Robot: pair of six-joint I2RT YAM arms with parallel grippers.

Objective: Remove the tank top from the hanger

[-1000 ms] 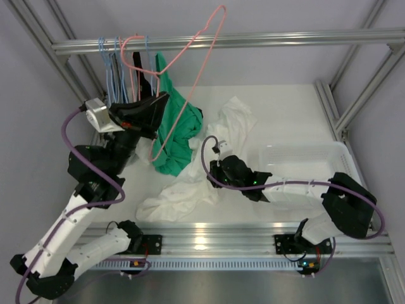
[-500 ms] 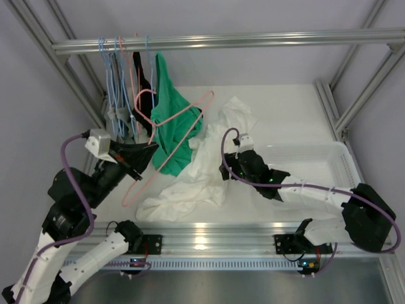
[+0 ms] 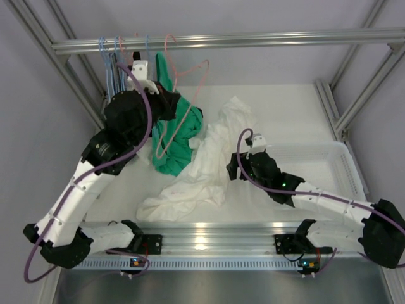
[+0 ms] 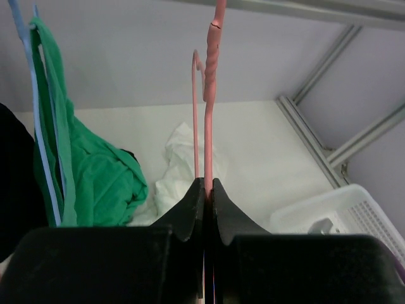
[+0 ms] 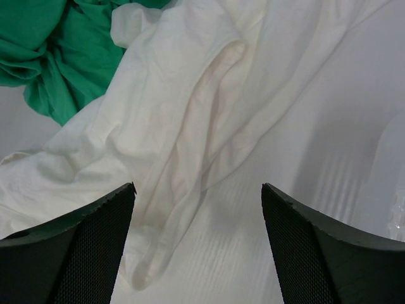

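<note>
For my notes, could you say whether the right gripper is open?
Open: the right gripper stands wide over the white garment, holding nothing.

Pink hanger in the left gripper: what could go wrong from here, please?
1. The pink hanger, pinched in the shut left gripper, is right beside the green garment; a swing might snag it and pull it down.
2. Its hook appears close to the rail and might strike it.
3. The open right gripper hovers over the white garment; moving low could drag it.
</note>
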